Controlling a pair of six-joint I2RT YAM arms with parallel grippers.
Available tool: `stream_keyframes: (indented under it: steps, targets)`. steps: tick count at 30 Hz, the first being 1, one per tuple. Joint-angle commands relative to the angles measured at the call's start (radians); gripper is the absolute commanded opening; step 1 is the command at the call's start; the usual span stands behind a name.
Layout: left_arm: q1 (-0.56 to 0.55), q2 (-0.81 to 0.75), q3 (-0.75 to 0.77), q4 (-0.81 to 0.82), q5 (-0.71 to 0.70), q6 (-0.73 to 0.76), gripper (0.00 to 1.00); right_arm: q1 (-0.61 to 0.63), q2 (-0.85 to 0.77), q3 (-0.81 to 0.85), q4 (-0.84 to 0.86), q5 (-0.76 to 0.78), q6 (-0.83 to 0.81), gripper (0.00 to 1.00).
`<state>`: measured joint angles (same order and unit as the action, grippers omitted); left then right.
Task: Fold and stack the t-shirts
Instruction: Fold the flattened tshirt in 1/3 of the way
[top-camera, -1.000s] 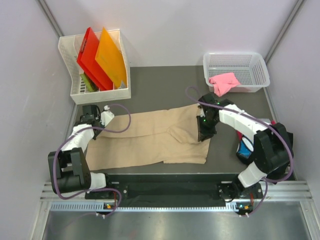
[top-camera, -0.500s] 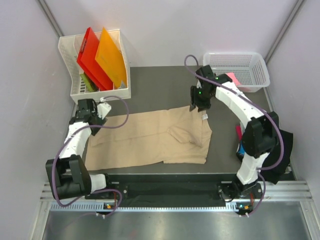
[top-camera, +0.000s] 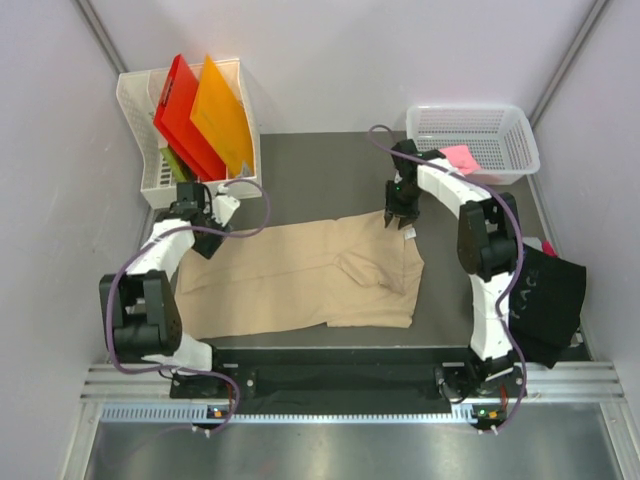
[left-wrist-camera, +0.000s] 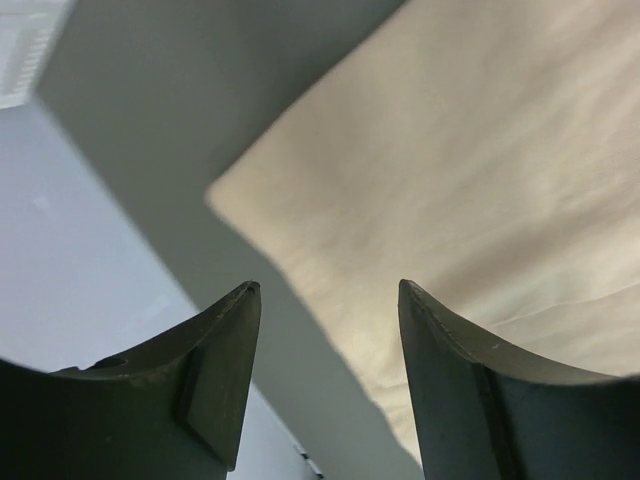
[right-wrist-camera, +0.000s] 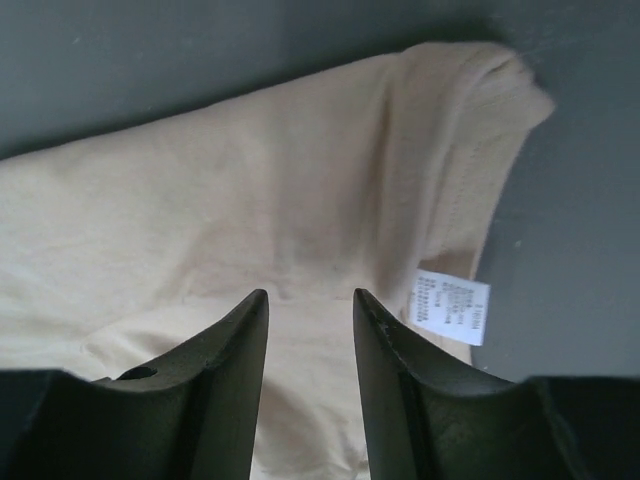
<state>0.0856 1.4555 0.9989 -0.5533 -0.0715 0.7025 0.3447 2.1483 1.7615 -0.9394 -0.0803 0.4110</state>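
Right tool (top-camera: 399, 216) now lower over tan t-shirt (top-camera: 290, 280); black t-shirt (top-camera: 551, 296) partly obscured.

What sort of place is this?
Probably a robot test booth: plain walls box in a small table, a left arm and right arm stand bolted at its near edge, and a tan shirt lies spread between them.

Qty on table: 1 tan t-shirt (top-camera: 290, 275), 1 pink t-shirt (top-camera: 458, 156), 1 black t-shirt (top-camera: 550, 298), 1 white rack (top-camera: 133, 112), 1 white basket (top-camera: 522, 142), 1 red sheet (top-camera: 180, 110), 1 orange sheet (top-camera: 222, 115).
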Motion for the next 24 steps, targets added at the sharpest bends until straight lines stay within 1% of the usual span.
stream_keyframes:
  steps: [1, 7, 12, 15, 20, 23, 24]
  targets:
    - [-0.037, 0.083, 0.049, 0.004, -0.014, -0.055, 0.61, -0.059, -0.001, 0.047, 0.042, 0.007, -0.015, 0.4]
    - [-0.037, 0.238, 0.092, 0.046, -0.071, -0.089, 0.57, -0.104, 0.024, 0.007, 0.06, 0.002, -0.038, 0.39]
    - [-0.037, 0.289, 0.133, 0.059, -0.097, -0.087, 0.56, -0.133, 0.044, -0.022, 0.071, -0.021, -0.054, 0.37]
    - [-0.037, 0.316, 0.158, 0.059, -0.109, -0.084, 0.55, -0.138, 0.001, -0.019, 0.054, -0.03, -0.06, 0.36]
    - [-0.035, 0.348, 0.145, 0.131, -0.163, -0.063, 0.55, -0.105, -0.154, -0.01, 0.099, -0.093, -0.028, 0.37]
    - [-0.033, 0.381, 0.156, 0.162, -0.204, -0.069, 0.54, -0.063, -0.14, 0.033, 0.102, -0.143, -0.014, 0.38]
    - [-0.03, 0.397, 0.168, 0.156, -0.212, -0.084, 0.54, -0.05, -0.128, 0.05, 0.102, -0.188, -0.012, 0.38]
